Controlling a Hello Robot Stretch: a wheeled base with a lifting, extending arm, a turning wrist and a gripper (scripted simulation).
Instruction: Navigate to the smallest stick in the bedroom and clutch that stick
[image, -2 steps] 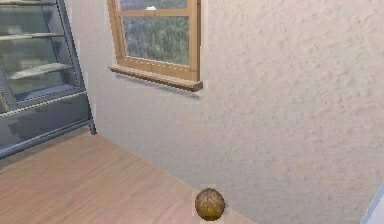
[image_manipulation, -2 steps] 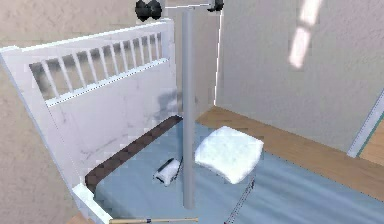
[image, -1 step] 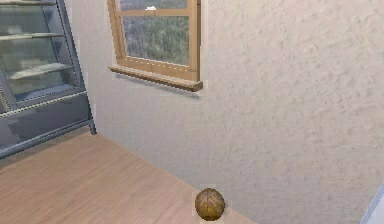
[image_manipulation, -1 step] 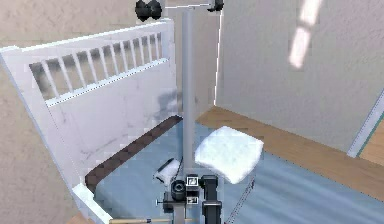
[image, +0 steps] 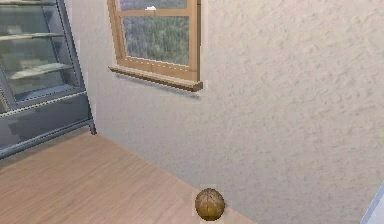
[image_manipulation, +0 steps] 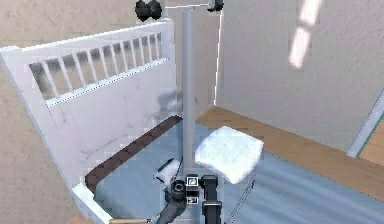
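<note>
The claw (image_manipulation: 168, 205) sits low in the arm side view, at the end of the dark arm (image_manipulation: 212, 208), with 2 small white marked squares (image_manipulation: 190, 184) just right of it. Behind it lies the grey-blue mattress (image_manipulation: 130, 180) of a bed, so I cannot tell whether the claw has hold of anything, nor how wide its fingers stand. Just beyond the claw a small pale grey thing (image_manipulation: 163, 172) lies on the mattress, and left of the claw a thin tan strip (image_manipulation: 125, 220) shows at the bottom edge; which of these, if either, is the stick I cannot tell. Right of the claw and farther out rests 1 white pillow (image_manipulation: 230, 152). Beyond and left of the claw stands the white slatted headboard (image_manipulation: 95, 70). The forward view has a basketball (image: 209, 204) on a wooden floor (image: 80, 185), against a wall (image: 290, 100) with a wood-framed window (image: 155, 40) and a glass-fronted cabinet (image: 35, 70).
</note>
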